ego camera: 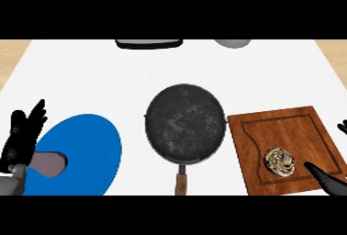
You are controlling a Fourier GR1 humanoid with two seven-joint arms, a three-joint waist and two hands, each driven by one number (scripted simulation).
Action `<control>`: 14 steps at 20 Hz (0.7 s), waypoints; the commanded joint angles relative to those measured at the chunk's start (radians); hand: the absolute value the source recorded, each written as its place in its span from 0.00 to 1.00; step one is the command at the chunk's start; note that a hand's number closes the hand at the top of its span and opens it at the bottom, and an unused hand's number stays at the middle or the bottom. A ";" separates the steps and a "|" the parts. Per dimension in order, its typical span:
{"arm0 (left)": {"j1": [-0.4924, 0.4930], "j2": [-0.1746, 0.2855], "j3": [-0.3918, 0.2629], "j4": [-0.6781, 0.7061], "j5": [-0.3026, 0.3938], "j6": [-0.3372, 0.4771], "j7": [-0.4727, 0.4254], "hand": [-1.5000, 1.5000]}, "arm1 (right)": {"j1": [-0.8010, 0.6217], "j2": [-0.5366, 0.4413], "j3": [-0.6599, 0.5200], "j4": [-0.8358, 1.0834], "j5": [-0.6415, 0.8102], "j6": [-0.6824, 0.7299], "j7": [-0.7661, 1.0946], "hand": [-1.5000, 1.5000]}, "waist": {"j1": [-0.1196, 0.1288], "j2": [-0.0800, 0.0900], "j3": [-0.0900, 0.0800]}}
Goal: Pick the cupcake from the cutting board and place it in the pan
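Pick not yet made: the cupcake sits on the cutting board, and the pan holds nothing.
My right hand is just beside the cupcake, fingers spread and grasping nothing. My left hand rests open at the left edge. Grasp, carry and placement remain.

you see a wooden, grained cutting board, a dark speckled matt pan with wooden handle, smooth white tabletop.

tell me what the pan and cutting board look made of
The pan looks like cast iron: matte dark grey, pale speckles, with a brown, wood-like handle. The cutting board looks like wood: reddish brown, faint grain, a groove near its edge.
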 commanded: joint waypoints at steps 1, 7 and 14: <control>-0.014 0.029 0.041 0.020 0.017 -0.052 -0.015 0.50 | 0.114 -0.097 -0.056 -0.141 0.027 0.039 0.060 0.00 | 0.019 0.003 -0.002; -0.005 0.008 0.008 -0.014 -0.023 -0.007 0.019 0.50 | 0.143 -0.341 -0.083 -0.272 0.198 0.039 0.407 0.00 | 0.032 0.006 -0.006; -0.055 -0.028 -0.017 0.006 -0.038 -0.016 0.026 0.50 | 0.053 -0.577 0.002 -0.371 0.298 0.196 0.803 0.00 | 0.054 0.014 -0.006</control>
